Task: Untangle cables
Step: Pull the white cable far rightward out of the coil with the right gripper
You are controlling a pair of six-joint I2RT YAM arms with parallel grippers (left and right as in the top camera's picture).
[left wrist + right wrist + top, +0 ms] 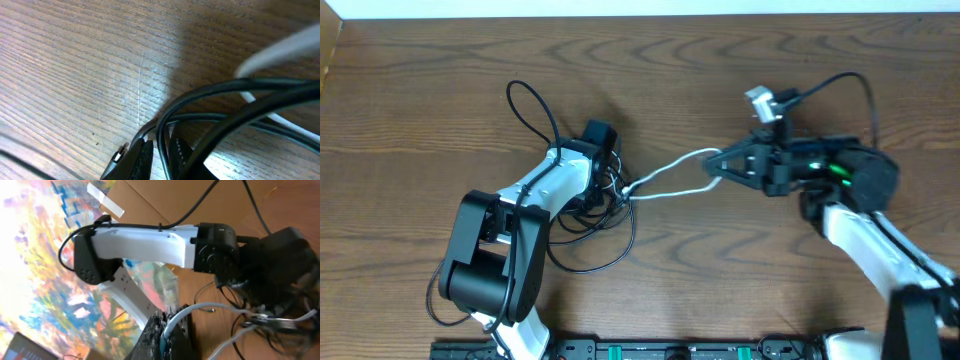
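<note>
A tangle of thin black cables lies at the table's middle left, with one loop reaching toward the front. My left gripper is down in the tangle. In the left wrist view its jaws stand narrowly apart with a thin black cable running between them, and a small metal plug end lies beside the left finger. The white cable stretches as a double strand from the tangle to my right gripper. That gripper is shut on the white cable.
A small grey-white camera with a black cord is mounted on the right gripper. A black rail runs along the table's front edge. The table's left edge is at far left.
</note>
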